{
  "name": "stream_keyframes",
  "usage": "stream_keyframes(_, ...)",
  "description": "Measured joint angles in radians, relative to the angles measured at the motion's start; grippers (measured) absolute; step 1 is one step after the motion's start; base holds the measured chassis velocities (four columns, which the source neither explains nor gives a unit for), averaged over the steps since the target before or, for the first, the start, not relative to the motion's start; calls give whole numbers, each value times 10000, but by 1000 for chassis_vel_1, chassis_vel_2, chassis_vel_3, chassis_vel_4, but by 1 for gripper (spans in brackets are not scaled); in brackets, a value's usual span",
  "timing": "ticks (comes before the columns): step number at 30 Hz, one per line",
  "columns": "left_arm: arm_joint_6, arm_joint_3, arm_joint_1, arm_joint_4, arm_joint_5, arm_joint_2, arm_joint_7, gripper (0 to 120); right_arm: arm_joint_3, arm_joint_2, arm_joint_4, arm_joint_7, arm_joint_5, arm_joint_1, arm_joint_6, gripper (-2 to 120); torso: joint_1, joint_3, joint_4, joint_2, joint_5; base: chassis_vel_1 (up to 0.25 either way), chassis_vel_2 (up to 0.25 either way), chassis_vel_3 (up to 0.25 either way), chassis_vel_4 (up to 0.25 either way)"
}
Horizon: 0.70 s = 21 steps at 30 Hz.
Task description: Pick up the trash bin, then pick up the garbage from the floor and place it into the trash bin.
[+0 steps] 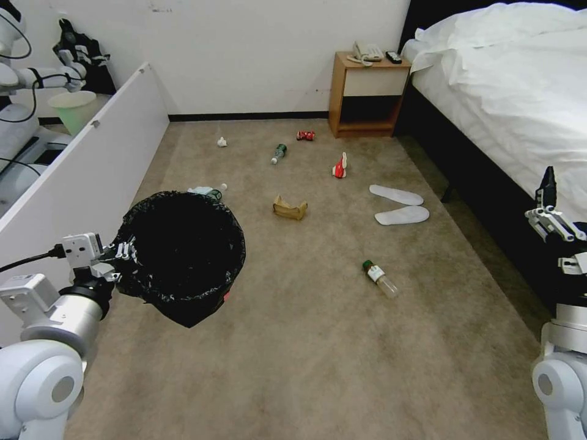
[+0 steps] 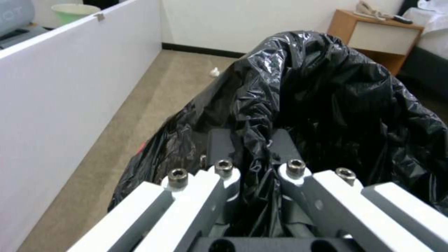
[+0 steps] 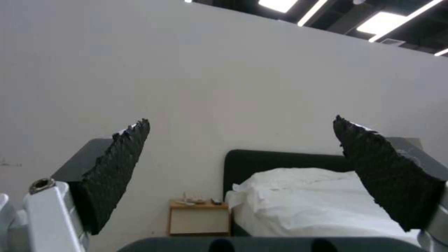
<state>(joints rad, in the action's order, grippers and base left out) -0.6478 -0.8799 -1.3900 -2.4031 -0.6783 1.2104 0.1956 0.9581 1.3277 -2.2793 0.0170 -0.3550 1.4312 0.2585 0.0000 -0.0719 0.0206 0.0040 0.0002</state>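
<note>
My left gripper [image 1: 126,250] is shut on the rim of the trash bin [image 1: 182,256], holding it above the floor [image 1: 318,342] at the left; its black bag [image 2: 327,105] is pinched between the fingers [image 2: 224,150]. Garbage lies scattered on the carpet: a clear bottle [image 1: 380,278] nearest, a brown paper bag [image 1: 289,208], two white slippers [image 1: 398,206], a red-white carton [image 1: 339,167], a green-labelled bottle [image 1: 279,153], a red can [image 1: 305,135], a white paper wad [image 1: 221,142] and a pale blue mask with a bottle [image 1: 208,192] behind the bin. My right gripper [image 1: 546,189] is raised at the right, open and empty.
A white partition [image 1: 92,177] runs along the left, with a pale green bucket [image 1: 73,109] behind it. A bed [image 1: 513,104] fills the right side. A wooden nightstand [image 1: 367,91] with a phone stands against the far wall.
</note>
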Motion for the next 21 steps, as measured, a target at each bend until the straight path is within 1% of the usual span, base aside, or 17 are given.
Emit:
stream_keyframes(1,0,0,6,15,-4,0,0,4,-1,0,3,-9,3,-6,0,100,0,0,1,0,-6,-175,180,192,-180)
stream_keyframes(7,0,7,64,64,-44,-4,-6,4,-17,3,48,-52,27,-36,0,100,0,-1,5,0,-3,-200,192,208,-197)
stream_keyframes(11,0,16,90,88,-46,-4,-7,4,-19,4,76,-67,32,-55,2,100,0,-1,2,0,1,-213,194,203,-201)
stream_keyframes(12,0,24,109,109,-47,-1,-7,4,-20,3,90,-73,34,-69,3,100,0,-1,1,0,-7,-200,213,218,-208)
stream_keyframes(13,0,24,109,109,-47,-1,-7,4,-20,3,90,-73,34,-69,3,100,0,-1,1,0,-7,-200,213,218,-208)
stream_keyframes(16,0,30,145,127,-47,-2,-8,4,-25,-3,126,-86,34,-102,7,100,1,-1,2,0,1,-168,185,180,-209)
stream_keyframes(17,0,35,158,149,-54,-4,-11,4,-29,-6,142,-93,34,-121,11,100,0,-1,5,0,-4,-197,183,192,-203)
stream_keyframes(21,0,38,188,183,-54,-6,-12,4,-48,-7,182,-107,34,-149,13,100,1,-1,2,0,1,-196,191,190,-199)
